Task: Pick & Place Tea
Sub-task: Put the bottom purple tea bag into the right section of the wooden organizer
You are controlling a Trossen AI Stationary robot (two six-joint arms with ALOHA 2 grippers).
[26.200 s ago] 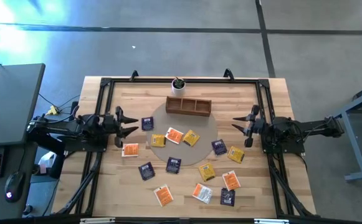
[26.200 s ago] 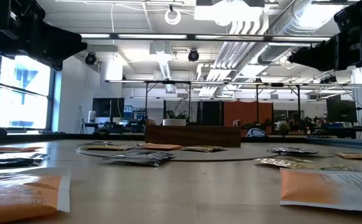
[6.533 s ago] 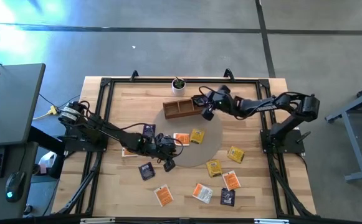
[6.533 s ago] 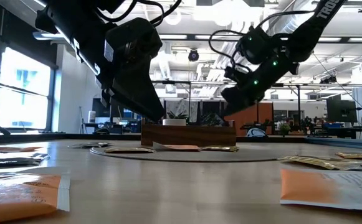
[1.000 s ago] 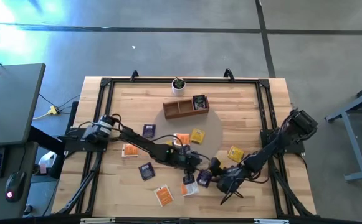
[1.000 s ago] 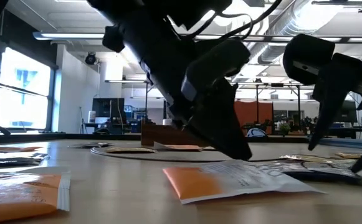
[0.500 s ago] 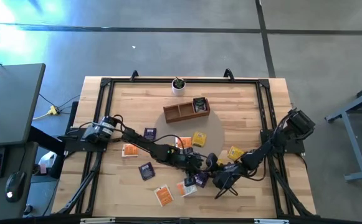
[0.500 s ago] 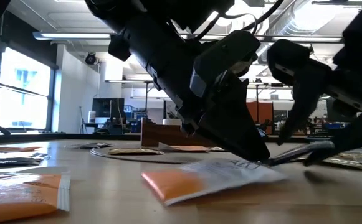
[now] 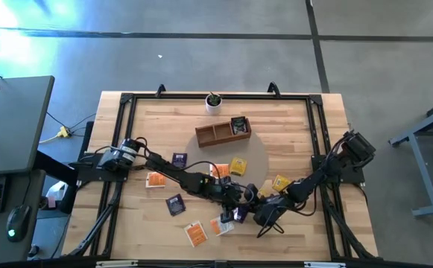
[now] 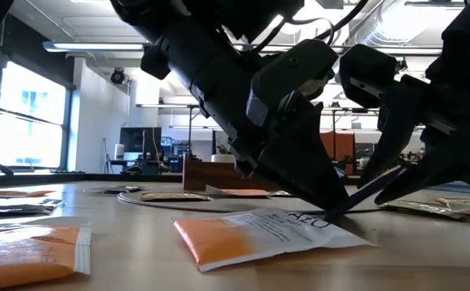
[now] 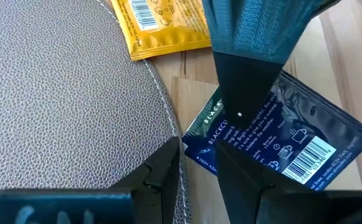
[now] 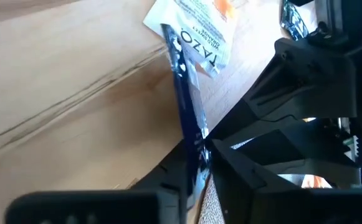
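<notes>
While both grippers meet over counter [image 9: 328,112] front of wooden tray [image 9: 217,132], dark purple tea sachet [image 12: 190,124] is seen pinched edge-on in right gripper [image 12: 196,180], jaws narrowed on it. Left gripper [image 11: 196,165], jaws partly apart, holds nothing, tips just beside same sachet. Sachet's long axis runs straight out from right gripper, toward white-and-orange sachet [image 12: 202,25]. Tray lies well beyond, so carry judged left arm's, after handover.

Wooden compartment tray [image 9: 220,132] near the table's far edge — small white plant pot [image 9: 213,102] just behind.
</notes>
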